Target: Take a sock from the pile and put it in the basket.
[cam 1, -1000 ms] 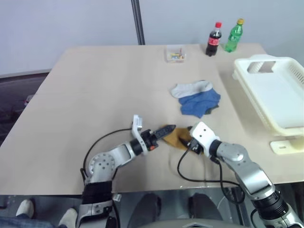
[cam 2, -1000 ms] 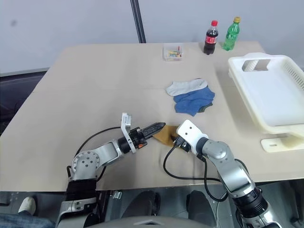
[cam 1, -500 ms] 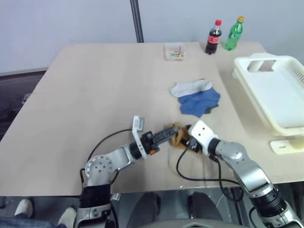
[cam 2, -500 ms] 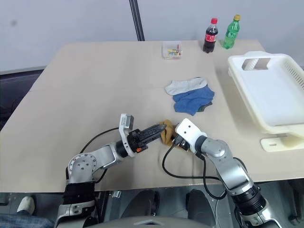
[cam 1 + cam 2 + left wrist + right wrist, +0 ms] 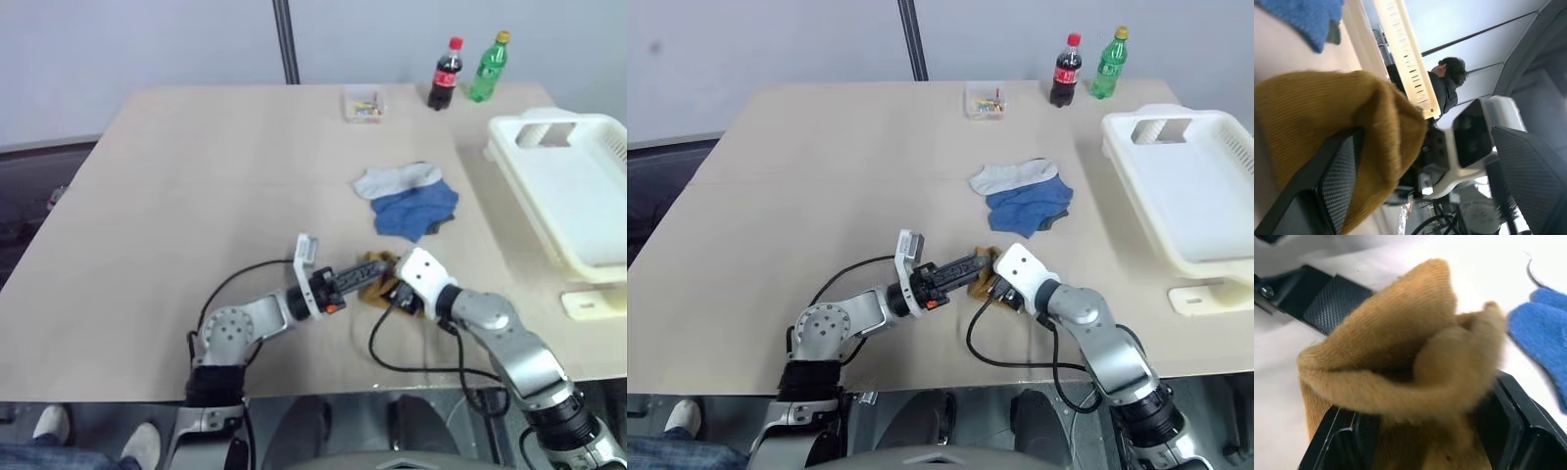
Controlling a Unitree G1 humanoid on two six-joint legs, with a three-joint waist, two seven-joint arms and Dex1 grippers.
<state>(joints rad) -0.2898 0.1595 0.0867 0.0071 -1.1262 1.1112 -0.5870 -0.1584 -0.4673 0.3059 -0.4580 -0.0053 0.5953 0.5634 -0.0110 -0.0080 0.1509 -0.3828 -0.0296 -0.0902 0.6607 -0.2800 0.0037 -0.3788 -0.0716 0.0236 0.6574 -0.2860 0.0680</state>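
A mustard-yellow sock (image 5: 375, 268) is bunched up just above the table, with my right gripper (image 5: 390, 288) shut on it; in the right wrist view the sock (image 5: 1415, 347) bulges out between the black fingers (image 5: 1347, 440). My left gripper (image 5: 368, 271) points right, open, with the sock (image 5: 1327, 107) lying against one finger (image 5: 1337, 181). The rest of the pile (image 5: 407, 201), pale grey and blue socks, lies farther back in the middle. The white basket (image 5: 588, 147) stands at the right edge.
A cola bottle (image 5: 446, 73), a green bottle (image 5: 487, 69) and a small clear box (image 5: 362, 103) stand at the table's far edge. A black pole (image 5: 286, 39) rises behind it. A person (image 5: 1449, 83) shows beyond the basket. A white piece (image 5: 593, 302) lies by the basket's near corner.
My left arm has swung right and its open fingers have reached the mustard sock in the right gripper. The sock has bunched up and lifted slightly.
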